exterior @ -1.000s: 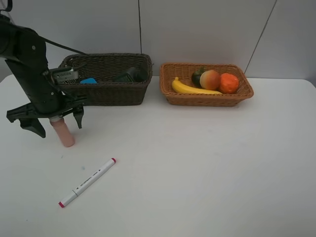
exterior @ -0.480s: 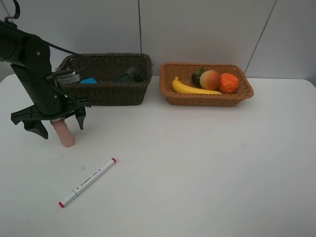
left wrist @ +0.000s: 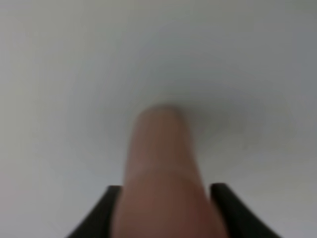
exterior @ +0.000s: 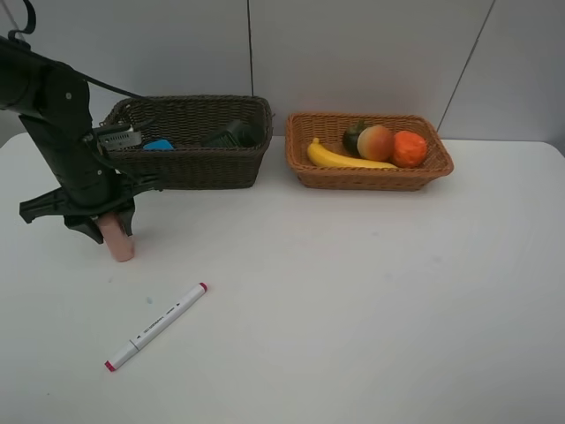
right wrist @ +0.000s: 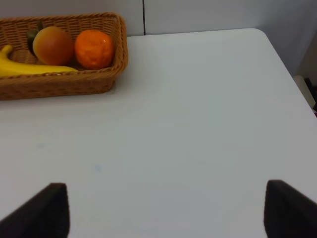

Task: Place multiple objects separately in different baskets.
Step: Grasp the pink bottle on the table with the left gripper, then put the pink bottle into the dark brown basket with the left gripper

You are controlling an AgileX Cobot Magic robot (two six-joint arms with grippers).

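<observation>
My left gripper [exterior: 109,231] is shut on the pink bottle [exterior: 119,246], which stands on the white table in front of the dark brown basket [exterior: 190,166]. In the left wrist view the bottle [left wrist: 161,168] fills the gap between the black fingers [left wrist: 99,218]. The white red-tipped marker [exterior: 156,326] lies nearer the front. A dark pump bottle [exterior: 231,134] lies in the dark basket. The orange-tan basket [exterior: 371,179] holds the banana [exterior: 349,159], peach [exterior: 375,141], orange [exterior: 410,148] and mangosteen [exterior: 354,135]. My right gripper [right wrist: 166,208] is open and empty. The eraser is hidden.
A blue object [exterior: 159,145] lies in the dark basket. The right wrist view shows the tan basket [right wrist: 64,84] with the fruit and the table's far right corner [right wrist: 257,32]. A grey wall stands behind the baskets.
My left gripper's fingers, spread wide on both sides of the pink bottle, have shut on it. The bottle, marker and baskets have not moved.
</observation>
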